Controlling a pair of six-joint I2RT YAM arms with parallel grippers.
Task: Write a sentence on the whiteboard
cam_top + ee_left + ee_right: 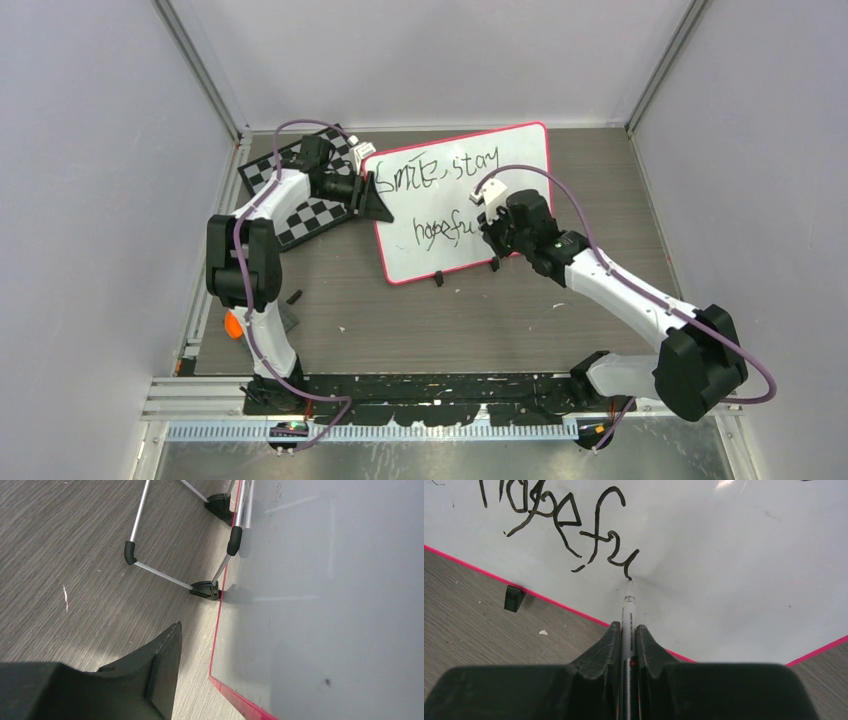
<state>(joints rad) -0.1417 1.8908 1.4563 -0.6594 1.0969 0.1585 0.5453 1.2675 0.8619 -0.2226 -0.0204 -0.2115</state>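
Observation:
The whiteboard [500,180] stands propped up on the table, pink-red frame, two black feet on its near edge. The sentence [440,175] reads "Smile, stay" with "hopefu" [569,525] below it. My right gripper [628,627] is shut on a white marker [628,607], whose tip touches the board at the end of the "u". In the top view this gripper [492,228] hovers over the board's lower middle. My left gripper [378,198] sits at the board's left edge, jaws partly open, holding it. One finger [160,675] shows, beside the frame [220,645]; the other is out of view.
A black-and-white chessboard [300,215] lies under the left arm, left of the whiteboard. An orange object [232,325] and a small black piece [295,296] lie near the left base. Thin metal rods [160,575] run by the board's feet [205,590]. Enclosure walls stand on three sides.

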